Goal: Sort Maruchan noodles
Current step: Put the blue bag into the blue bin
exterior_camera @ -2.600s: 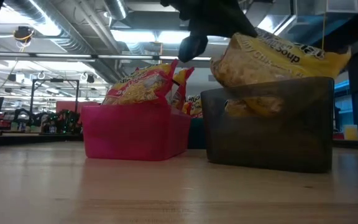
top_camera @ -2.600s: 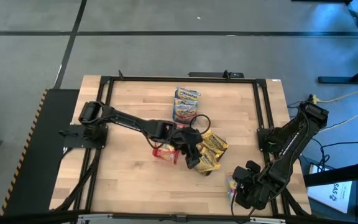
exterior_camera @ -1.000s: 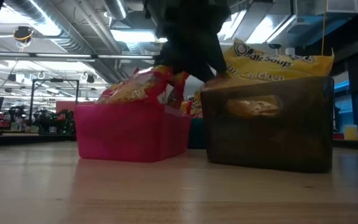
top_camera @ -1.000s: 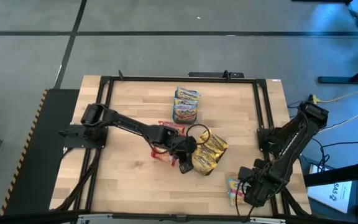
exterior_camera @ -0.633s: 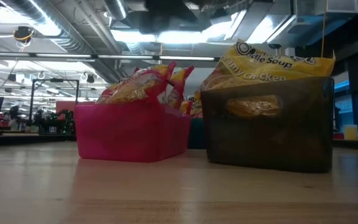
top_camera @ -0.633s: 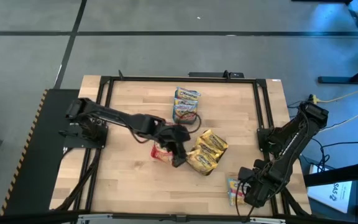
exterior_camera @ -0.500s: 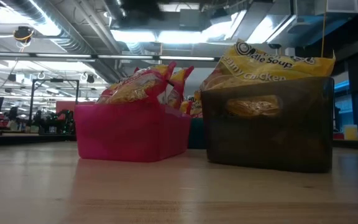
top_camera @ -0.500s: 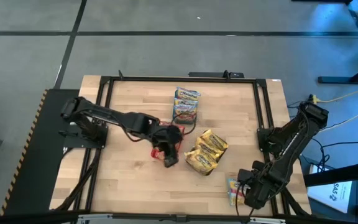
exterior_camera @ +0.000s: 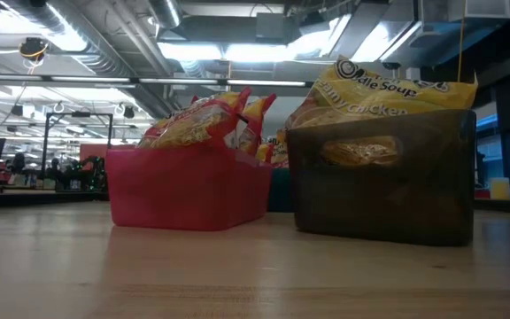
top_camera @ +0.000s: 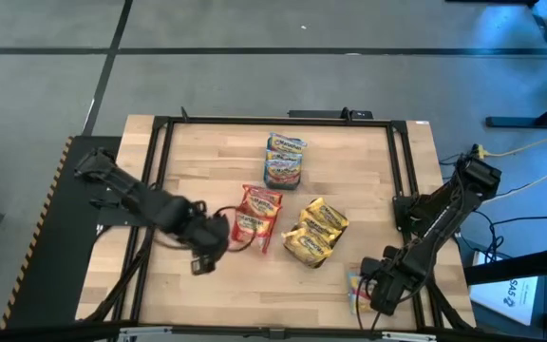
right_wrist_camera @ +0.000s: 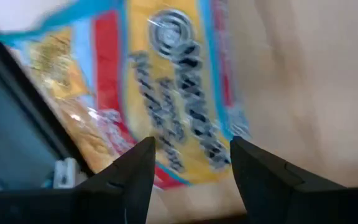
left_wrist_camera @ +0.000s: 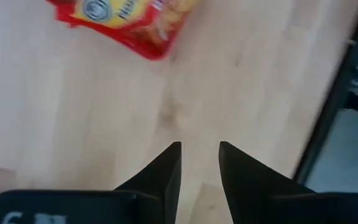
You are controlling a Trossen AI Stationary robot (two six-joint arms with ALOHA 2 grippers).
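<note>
Red Maruchan noodles [top_camera: 256, 217] lie heaped in a pink tray [exterior_camera: 184, 195]. Yellow ones [top_camera: 313, 231] lie in a dark grey tray [exterior_camera: 383, 186], and blue-and-pink ones [top_camera: 284, 160] are stacked farther back. One more blue-and-pink packet [top_camera: 353, 293] lies flat on the table near its near right corner. My right gripper [right_wrist_camera: 191, 149] hangs open just over this packet [right_wrist_camera: 166, 106]; I cannot tell whether the fingers touch it. My left gripper [top_camera: 200, 263] is open over bare wood left of the red packets [left_wrist_camera: 126, 25], with nothing between its fingers [left_wrist_camera: 201, 152].
A black metal frame [top_camera: 160, 128] runs round the wooden table top. Bare wood lies along the near edge and at the far left. In the low view the pink and grey trays stand side by side, with packets sticking up above their rims.
My left gripper has drawn back from the yellow packets toward the table's left and near edges, rising out of the low view. It passed the red packets and now stands over bare wood. The yellow packets stay in the grey tray.
</note>
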